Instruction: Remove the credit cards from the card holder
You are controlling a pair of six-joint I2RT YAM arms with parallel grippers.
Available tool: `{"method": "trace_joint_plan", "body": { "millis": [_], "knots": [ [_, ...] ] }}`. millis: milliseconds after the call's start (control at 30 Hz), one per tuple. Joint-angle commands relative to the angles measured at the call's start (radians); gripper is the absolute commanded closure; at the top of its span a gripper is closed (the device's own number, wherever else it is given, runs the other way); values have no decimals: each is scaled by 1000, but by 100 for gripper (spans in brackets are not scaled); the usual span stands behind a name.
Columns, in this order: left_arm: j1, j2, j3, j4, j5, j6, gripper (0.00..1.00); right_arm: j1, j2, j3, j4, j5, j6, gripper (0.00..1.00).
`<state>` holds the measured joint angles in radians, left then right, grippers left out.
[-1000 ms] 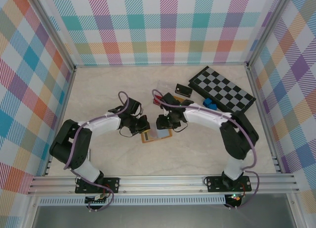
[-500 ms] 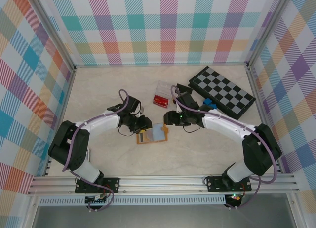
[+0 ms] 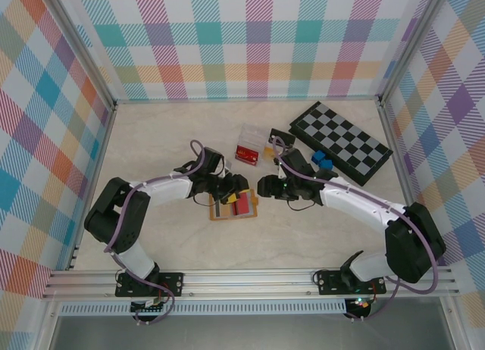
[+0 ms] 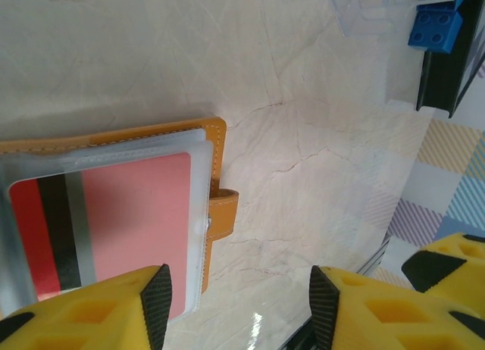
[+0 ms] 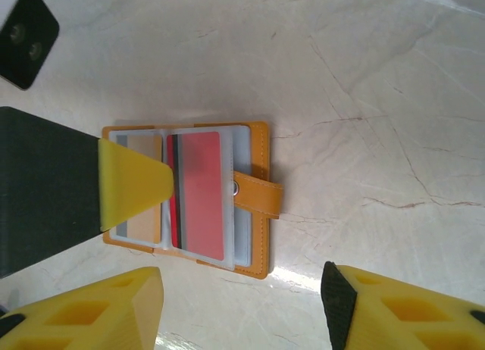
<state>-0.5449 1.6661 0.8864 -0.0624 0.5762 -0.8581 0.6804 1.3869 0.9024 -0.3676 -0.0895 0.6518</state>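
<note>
Near the middle of the table (image 3: pixel 163 138) lies one card holder (image 3: pixel 232 207), spread open, with its clasp tab at 3 o'clock in the right wrist view. Two cards show in its clear sleeves: one red card (image 5: pixel 198 195) with a black and a grey stripe, and one tan card (image 5: pixel 142 227) at the red card's 9 o'clock.

From the holder, one clear tray (image 3: pixel 250 140) sits at 12 o'clock. Two blue cubes (image 3: pixel 323 160) sit at 2 o'clock, beside one chequered board (image 3: pixel 345 138).

Both arms are bent at the elbow, with their forearms reaching inward and low toward the holder. The left gripper (image 4: pixel 236 293) is at the holder's 11 o'clock with its fingers spread wide. One yellow finger (image 5: pixel 129 185) is over the tan card's sleeve, though I can't tell if it touches.

The right gripper (image 5: pixel 241 293) is at the holder's 2 o'clock, just beside it, fingers wide apart and holding nothing.
</note>
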Motion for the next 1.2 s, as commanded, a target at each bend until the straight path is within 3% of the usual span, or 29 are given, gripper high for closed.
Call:
{"method": "trace_joint_plan", "body": {
  "millis": [0,267,467,667,1167],
  "knots": [
    [16,-63,-40,31,-46,-44,51,2,-8,19,-15,-43,10,44],
    [61,-228,-127,-97,-197,-103,63,70,150,140,-45,-73,-12,65],
    [61,-271,-116,-167,-203,-70,64,87,280,190,-9,-88,13,74],
    [61,-211,-148,-57,-124,-108,73,88,394,235,11,-98,53,85],
    [60,-58,-88,-46,-71,-41,77,88,493,290,-72,-41,59,86]
  ]
}}
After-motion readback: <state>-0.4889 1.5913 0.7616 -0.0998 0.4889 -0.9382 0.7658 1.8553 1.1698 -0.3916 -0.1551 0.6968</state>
